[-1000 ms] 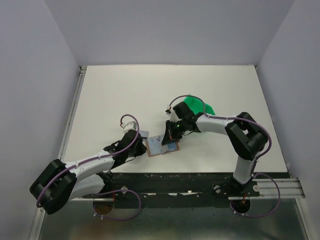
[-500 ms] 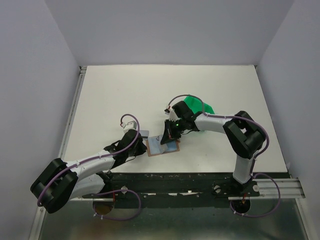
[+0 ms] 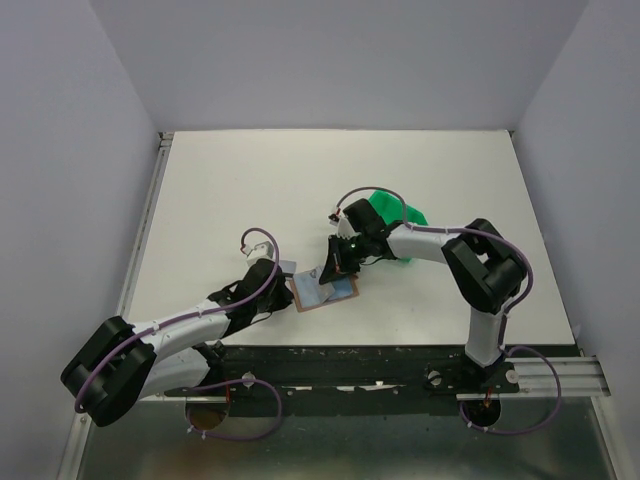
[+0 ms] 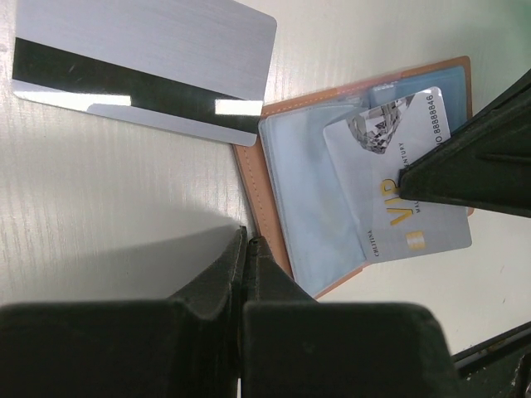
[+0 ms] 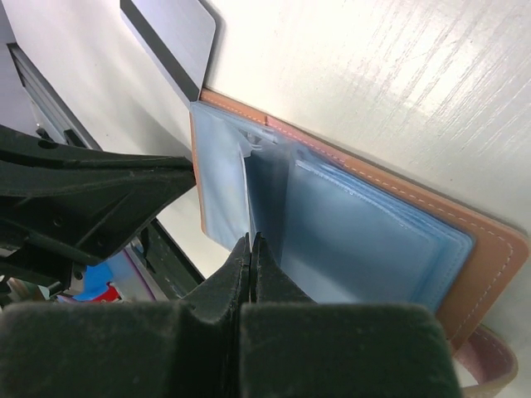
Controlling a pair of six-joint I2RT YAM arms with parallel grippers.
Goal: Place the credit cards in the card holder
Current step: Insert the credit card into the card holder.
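Holder [image 4: 294, 199]: open on bench [image 4: 83, 207], between both hands
VIP card [image 4: 398, 199]: askew atop holder's clear sleeve, not pocketed
Right hand [image 5: 250, 249]: clenched, nearer, tip at VIP card's edge; pinch unclear
Left hand [image 4: 247, 249]: clenched on holder's rim
Silver card [image 4: 141, 66]: on bench beside holder's corner, long axis crosswise to left hand

Card holder [image 3: 326, 294] open on table [image 3: 300, 180], left tool [image 3: 287, 287] beside, right tool [image 3: 331, 272] over it

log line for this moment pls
left gripper shut, tip at card holder edge | right gripper shut on VIP card over the open sleeves | silver card lying loose beside card holder
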